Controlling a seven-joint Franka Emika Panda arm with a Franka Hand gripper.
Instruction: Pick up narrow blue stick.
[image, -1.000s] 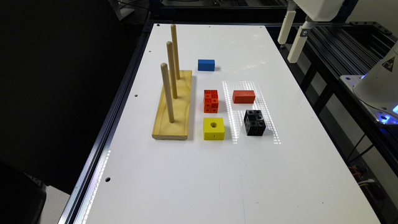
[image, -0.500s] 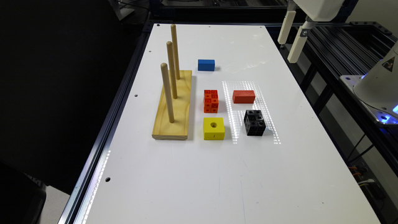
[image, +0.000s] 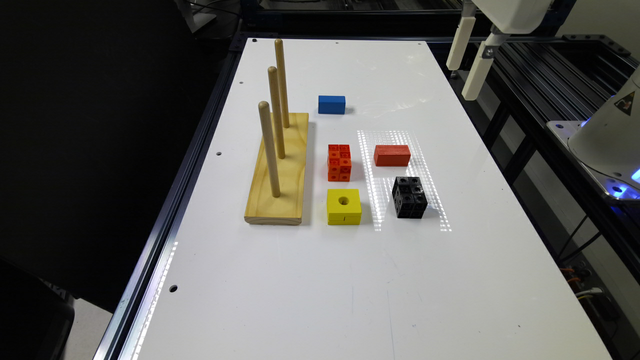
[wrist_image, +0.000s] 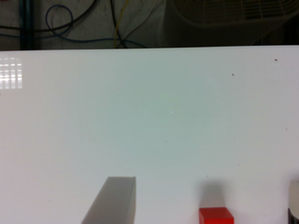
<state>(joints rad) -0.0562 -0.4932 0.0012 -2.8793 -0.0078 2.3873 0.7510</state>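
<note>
A wooden peg stand (image: 277, 175), orange cube cluster (image: 339, 162), yellow holed block (image: 344, 206), red block (image: 392, 155) and black cube (image: 409, 196) are sitting on the white desk (image: 350, 280). The narrow blue stick (image: 331, 104) is lying flat behind them, unobstructed, well apart from the claw (image: 467, 62), which is hanging at the exterior view's right with its fingers spread and nothing between them.

Bright overhead light; grid-patterned glare on white table (image: 350, 280) near red block (image: 392, 155); short soft shadows; dark surroundings; wrist view soft, slightly blurred.
</note>
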